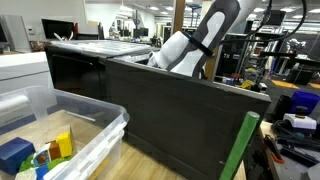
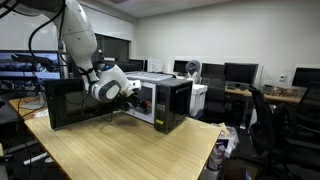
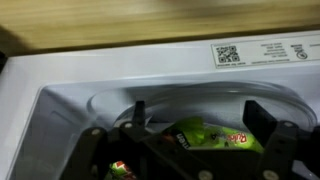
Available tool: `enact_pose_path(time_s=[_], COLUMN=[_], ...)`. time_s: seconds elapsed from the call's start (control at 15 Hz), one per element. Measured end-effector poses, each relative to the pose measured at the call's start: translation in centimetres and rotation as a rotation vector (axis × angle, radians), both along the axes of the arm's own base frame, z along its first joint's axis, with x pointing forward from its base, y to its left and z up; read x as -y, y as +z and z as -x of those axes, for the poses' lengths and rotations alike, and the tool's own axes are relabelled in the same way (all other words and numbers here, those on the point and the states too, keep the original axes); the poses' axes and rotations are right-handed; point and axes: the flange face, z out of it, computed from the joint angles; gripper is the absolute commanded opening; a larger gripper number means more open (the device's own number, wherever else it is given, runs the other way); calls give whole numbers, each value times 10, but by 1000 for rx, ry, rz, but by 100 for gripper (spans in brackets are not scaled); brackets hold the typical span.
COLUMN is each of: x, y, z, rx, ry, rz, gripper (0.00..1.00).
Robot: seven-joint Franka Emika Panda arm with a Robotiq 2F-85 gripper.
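Gripper: inside the microwave, jaws spread wide – released, not clamped on anything. Dark fingers rise from the bottom of the wrist view.
Green packet: lies on the oven floor btwn the two fingers, low in the wrist view. Right finger sits just beside its edge; can't tell if it touches. Left finger is apart from it.
2nd green bit: small, w/ a red patch, at the bottom edge by the left finger; too blurred to name.
Turntable: clear glass rim curves behind the packet.
Microwave: stands on the wooden table, front facing the arm.
Door: swung fully open – a dark panel out to the side of the cavity in an exterior view.
QR label: white sticker on the frame below the cavity, text unreadable.
Arm: white, bends down behind the dark door panel into the oven.
Plastic bin: clear, well apart from the gripper, holds a yellow block and a blue block.
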Motion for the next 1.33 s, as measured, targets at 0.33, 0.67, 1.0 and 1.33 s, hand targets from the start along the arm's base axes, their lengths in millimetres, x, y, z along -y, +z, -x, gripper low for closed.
enact_pose_path(time_s=[0.33,0.67,1.0,1.33], x=[2,3,3,3], y=[7,7,8,4], z=[-8,-8,-8,-4], rx=[21,23,26,13], ry=[-3,-7,-10,-10], rz=[0,-12,-21,-22], gripper=[79,45,5,1])
